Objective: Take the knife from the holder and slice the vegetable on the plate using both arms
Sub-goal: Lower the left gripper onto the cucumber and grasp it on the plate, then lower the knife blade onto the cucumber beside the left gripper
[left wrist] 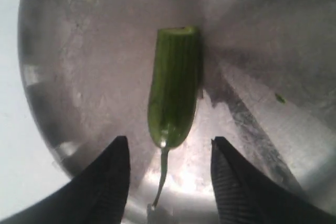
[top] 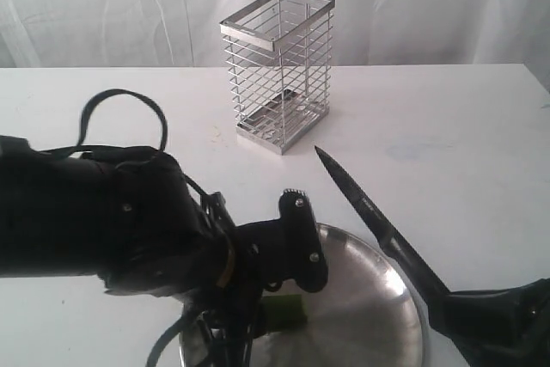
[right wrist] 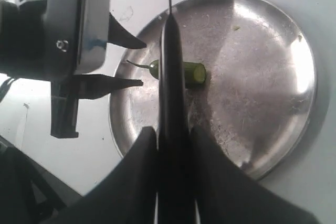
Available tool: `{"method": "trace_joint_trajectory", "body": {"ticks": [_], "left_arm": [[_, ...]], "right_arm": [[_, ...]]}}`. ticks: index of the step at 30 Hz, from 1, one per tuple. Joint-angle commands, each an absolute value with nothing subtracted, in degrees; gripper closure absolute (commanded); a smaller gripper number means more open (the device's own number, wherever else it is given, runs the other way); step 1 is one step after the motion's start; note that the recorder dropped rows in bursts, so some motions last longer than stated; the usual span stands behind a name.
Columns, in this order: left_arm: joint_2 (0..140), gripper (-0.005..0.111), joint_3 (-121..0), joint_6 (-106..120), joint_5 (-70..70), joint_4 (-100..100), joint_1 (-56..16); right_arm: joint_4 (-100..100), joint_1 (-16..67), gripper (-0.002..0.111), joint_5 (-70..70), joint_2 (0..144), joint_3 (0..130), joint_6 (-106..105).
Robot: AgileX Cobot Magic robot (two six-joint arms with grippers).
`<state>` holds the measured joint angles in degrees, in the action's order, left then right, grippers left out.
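The bench (top: pixel 447 118) carries the plate (right wrist: pixel 273 103) and, well behind it, the holder (top: pixel 278 80); the right end effector (right wrist: pixel 173 145) grips the knife (top: pixel 365 204) above the plate; the left end effector (left wrist: pixel 168 174) hangs spread beside the pepper's (left wrist: pixel 175 90) stem.

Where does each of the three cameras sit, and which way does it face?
Exterior: low in front of the table, facing the holder and curtain; both arms show, the right gripper holding the knife.
Left wrist: looks down past open fingers at the chili.
Right wrist: looks down along the knife, its fingers clamping it; the left gripper shows.
All three share the plate.
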<state>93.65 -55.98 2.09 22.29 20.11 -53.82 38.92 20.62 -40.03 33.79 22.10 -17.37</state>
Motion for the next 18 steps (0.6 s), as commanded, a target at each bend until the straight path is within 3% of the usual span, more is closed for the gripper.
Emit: {"method": "trace_joint_trajectory", "body": {"ticks": [1,12,18], "left_arm": [[97.0,0.057,-58.39,9.5,23.11,15.28,-53.81],[101.09,0.057,-60.12,12.01,20.84,15.37,-53.81],[102.78,0.057,-60.12,12.01,20.21,14.77,-50.44]], "right_arm": [[39.98,20.67,0.108,-39.59,33.41,21.75,-19.17],[41.05,20.67,0.108,-39.59,33.41,21.75,-20.39],[43.85,20.67,0.108,-39.5,33.41,21.75,-22.36]]}}
